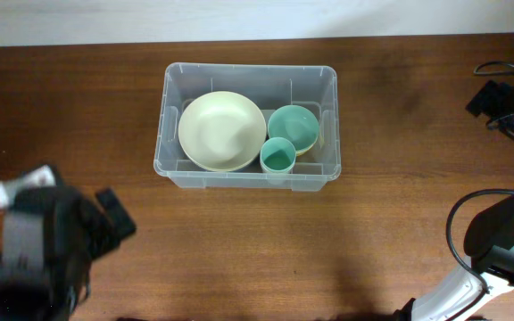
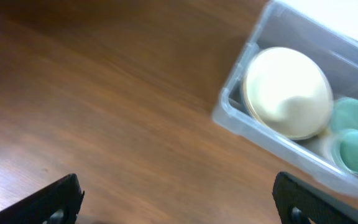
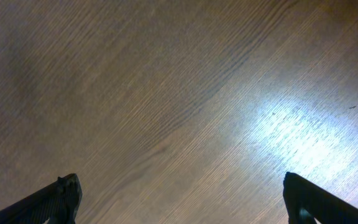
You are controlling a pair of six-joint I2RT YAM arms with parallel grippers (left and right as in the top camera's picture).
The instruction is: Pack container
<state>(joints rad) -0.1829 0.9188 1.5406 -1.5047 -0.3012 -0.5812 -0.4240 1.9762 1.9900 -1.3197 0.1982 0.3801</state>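
The container (image 1: 250, 69) is a clear plastic tub standing at the middle back of the wooden table. Inside it lie a cream bowl (image 1: 221, 131) on the left, a teal bowl (image 1: 293, 127) on the right and a teal cup (image 1: 277, 158) at the front. The left wrist view shows the container (image 2: 260, 137) at the upper right with the cream bowl (image 2: 288, 93) and teal cup (image 2: 356, 152). My left gripper (image 2: 176, 182) is open over bare wood, left of and in front of the tub. My right gripper (image 3: 179, 179) is open over bare table, holding nothing.
The left arm (image 1: 52, 241) appears blurred at the lower left of the overhead view. The right arm (image 1: 498, 236) sits at the lower right. Black cables and a mount (image 1: 502, 98) lie at the far right edge. A pale strip (image 1: 239, 18) marks the table's back edge.
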